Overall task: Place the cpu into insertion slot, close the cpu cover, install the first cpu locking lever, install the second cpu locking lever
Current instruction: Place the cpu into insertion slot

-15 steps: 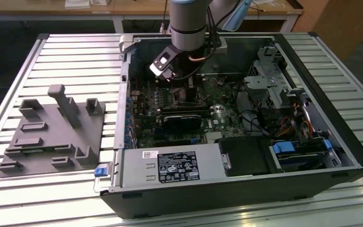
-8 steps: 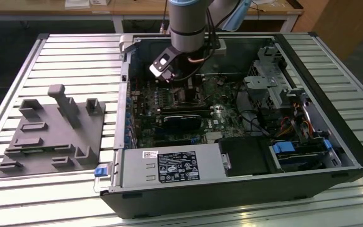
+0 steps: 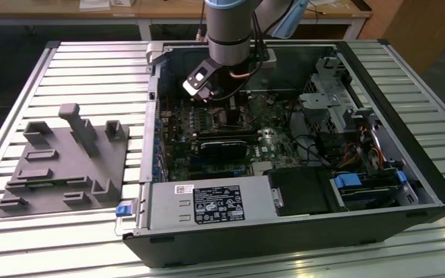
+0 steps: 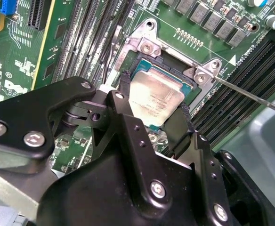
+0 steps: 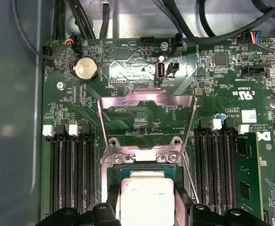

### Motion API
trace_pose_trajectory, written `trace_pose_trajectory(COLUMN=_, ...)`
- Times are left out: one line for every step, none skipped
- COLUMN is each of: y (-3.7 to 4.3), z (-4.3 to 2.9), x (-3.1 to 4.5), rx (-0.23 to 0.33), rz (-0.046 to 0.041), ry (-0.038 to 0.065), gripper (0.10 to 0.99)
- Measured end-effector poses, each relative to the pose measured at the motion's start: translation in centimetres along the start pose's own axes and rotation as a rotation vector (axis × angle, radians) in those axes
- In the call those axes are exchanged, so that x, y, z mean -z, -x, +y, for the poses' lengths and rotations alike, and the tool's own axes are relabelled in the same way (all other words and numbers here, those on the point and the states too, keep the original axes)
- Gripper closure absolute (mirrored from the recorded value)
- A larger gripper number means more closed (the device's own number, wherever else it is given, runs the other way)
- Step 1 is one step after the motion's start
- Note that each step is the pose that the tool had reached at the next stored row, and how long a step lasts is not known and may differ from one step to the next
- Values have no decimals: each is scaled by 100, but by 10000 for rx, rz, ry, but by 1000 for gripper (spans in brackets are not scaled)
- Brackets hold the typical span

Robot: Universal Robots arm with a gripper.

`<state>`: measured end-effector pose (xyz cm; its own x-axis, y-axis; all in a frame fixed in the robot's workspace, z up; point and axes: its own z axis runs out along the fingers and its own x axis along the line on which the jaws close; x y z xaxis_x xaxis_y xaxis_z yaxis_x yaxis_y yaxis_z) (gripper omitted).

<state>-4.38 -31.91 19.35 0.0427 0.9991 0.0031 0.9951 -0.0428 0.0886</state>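
Pale silvery metal tops the cpu (image 4: pixel 152 98), a flat square chip lying in the insertion slot (image 4: pixel 166 65) of the green motherboard (image 4: pixel 20 70); whether it is fully seated cannot be told. The gripper (image 4: pixel 155 94) is closed narrowly on the chip, its black fingers (image 4: pixel 186 123) against two opposite edges. The cpu cover (image 5: pixel 110 101) stands swung up off the slot. A thin lever rod (image 4: pixel 250 94) slants just beside the slot, and long black memory slots (image 5: pixel 69 174) flank it.

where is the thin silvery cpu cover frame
In the first wrist view the cpu cover is swung open over the green motherboard, hinged beside the pale square cpu.
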Motion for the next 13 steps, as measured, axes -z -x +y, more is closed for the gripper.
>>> trace_pose_trajectory(y=0, z=-1, x=-1, rx=1, rz=-1, ry=-1, gripper=545)
trace_pose_trajectory(y=0, z=-1, x=-4, rx=2, rz=1, ry=0, gripper=545)
trace_pose_trajectory(y=0, z=-2, x=-7, rx=1, rz=1, ry=1, gripper=545)
trace_pose_trajectory(y=0, z=-2, x=-10, rx=0, rz=1, ry=0, gripper=545)
trace_pose_trajectory(y=0, z=-3, x=-12, rx=0, rz=-1, ry=-1, gripper=545)
trace_pose_trajectory(y=0, z=-3, x=-12, rx=1, rz=-1, ry=-1, gripper=545)
trace_pose_trajectory(y=0, z=-3, x=-12, rx=1, rz=-1, ry=-1, gripper=545)
trace_pose_trajectory(y=0, z=-3, x=-13, rx=0, rz=0, ry=0, gripper=545)
trace_pose_trajectory(y=0, z=-3, x=-13, rx=0, rz=0, ry=0, gripper=545)
trace_pose_trajectory(y=0, z=-3, x=-13, rx=0, rz=0, ry=0, gripper=545)
trace_pose_trajectory(y=0, z=-3, x=-13, rx=0, rz=1, ry=0, gripper=545)
trace_pose_trajectory(y=0, z=-3, x=-13, rx=0, rz=2, ry=1, gripper=545)
trace_pose_trajectory(y=-1, z=-3, x=-15, rx=0, rz=4, ry=3, gripper=545)
